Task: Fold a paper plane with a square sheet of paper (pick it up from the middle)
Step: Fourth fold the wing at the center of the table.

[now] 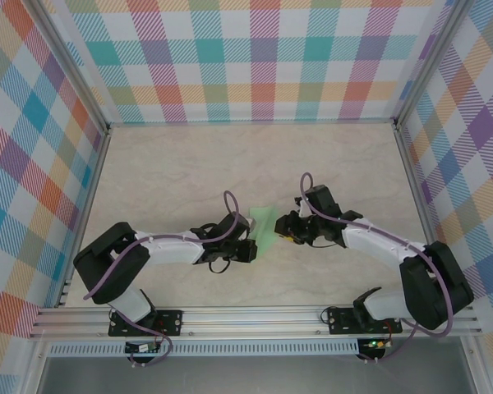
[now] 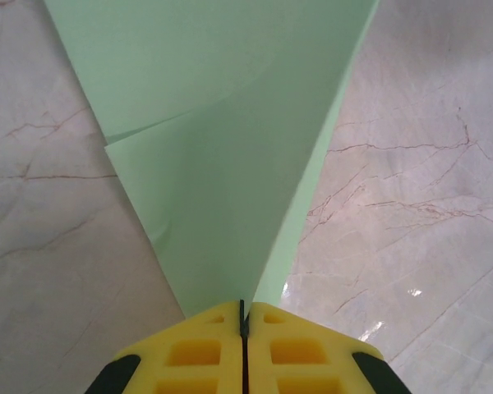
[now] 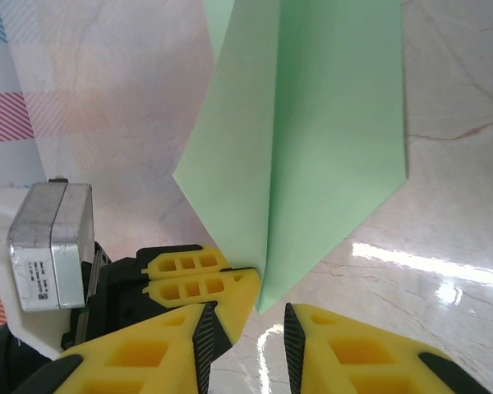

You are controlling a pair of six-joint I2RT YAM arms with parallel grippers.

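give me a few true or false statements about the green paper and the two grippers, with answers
1. The left gripper is shut on a point of the green paper. True.
2. The right gripper is clamped tight on the paper. False: its jaws stand apart, with the paper's tip down at the left gripper.
3. The paper is a flat, unfolded square. False: it is folded into a tapering shape with a straight crease and overlapping layers.
4. In the top view, the paper sits between the two grippers, over the marbled table. True.
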